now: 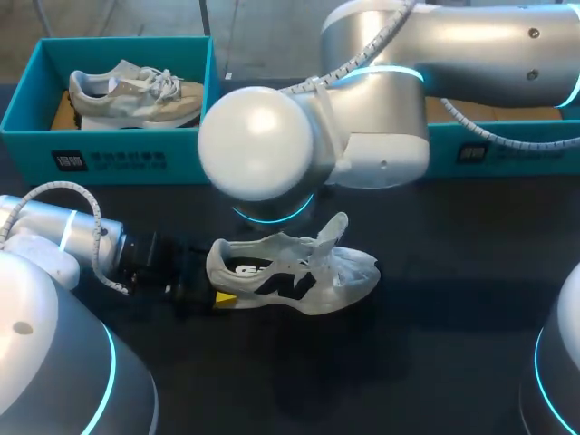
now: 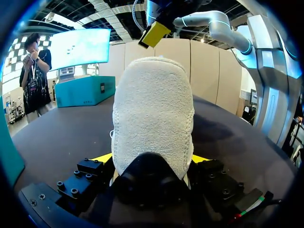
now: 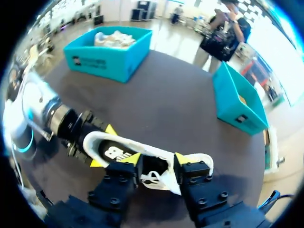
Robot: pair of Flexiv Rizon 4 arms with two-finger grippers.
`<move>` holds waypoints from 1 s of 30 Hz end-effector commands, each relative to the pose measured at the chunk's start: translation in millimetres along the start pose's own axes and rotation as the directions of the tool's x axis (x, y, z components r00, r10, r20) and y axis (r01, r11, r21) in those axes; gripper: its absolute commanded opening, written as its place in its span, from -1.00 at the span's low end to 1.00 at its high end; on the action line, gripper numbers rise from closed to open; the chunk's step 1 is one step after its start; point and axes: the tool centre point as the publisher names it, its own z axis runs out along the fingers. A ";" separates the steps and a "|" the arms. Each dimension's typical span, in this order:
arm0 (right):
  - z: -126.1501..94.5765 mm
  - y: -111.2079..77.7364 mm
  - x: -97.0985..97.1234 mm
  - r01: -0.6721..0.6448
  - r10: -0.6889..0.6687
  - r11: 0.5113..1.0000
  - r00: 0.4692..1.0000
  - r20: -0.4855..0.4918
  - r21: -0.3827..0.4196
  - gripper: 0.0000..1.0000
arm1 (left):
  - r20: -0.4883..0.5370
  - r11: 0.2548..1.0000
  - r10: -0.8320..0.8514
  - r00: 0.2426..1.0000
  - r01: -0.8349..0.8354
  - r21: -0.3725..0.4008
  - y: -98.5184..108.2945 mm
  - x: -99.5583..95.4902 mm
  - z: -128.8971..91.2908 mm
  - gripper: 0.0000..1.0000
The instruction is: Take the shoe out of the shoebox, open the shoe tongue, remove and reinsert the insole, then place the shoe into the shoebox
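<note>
With my left tool clamped on the heel of the shoe, lying mid-bench with tongue raised, my right tool hangs half-closed over its opening; next, I judge, it must dip in and pinch the insole.

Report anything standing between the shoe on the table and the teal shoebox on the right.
Nothing on the table does: the right wrist view shows it bare between the shoe and that shoebox. Only my right arm hangs over that stretch, and the left end effector grips the shoe's heel.
</note>
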 end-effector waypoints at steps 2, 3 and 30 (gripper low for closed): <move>4.3 4.1 12.5 0.200 -0.198 0.980 0.978 -0.070 0.020 -1.00 | 0.002 1.000 0.000 1.000 0.000 0.000 1.8 -0.4 -0.5 -1.00; 4.1 4.4 15.8 0.239 -0.236 0.971 0.968 -0.080 0.026 -1.00 | 0.002 1.000 0.000 1.000 0.000 0.000 1.8 -0.4 -0.5 -1.00; 14.6 -15.5 44.1 0.688 -0.556 0.722 0.634 -0.538 0.064 -1.00 | 0.002 1.000 0.000 1.000 0.000 0.000 1.8 -0.4 -0.5 -1.00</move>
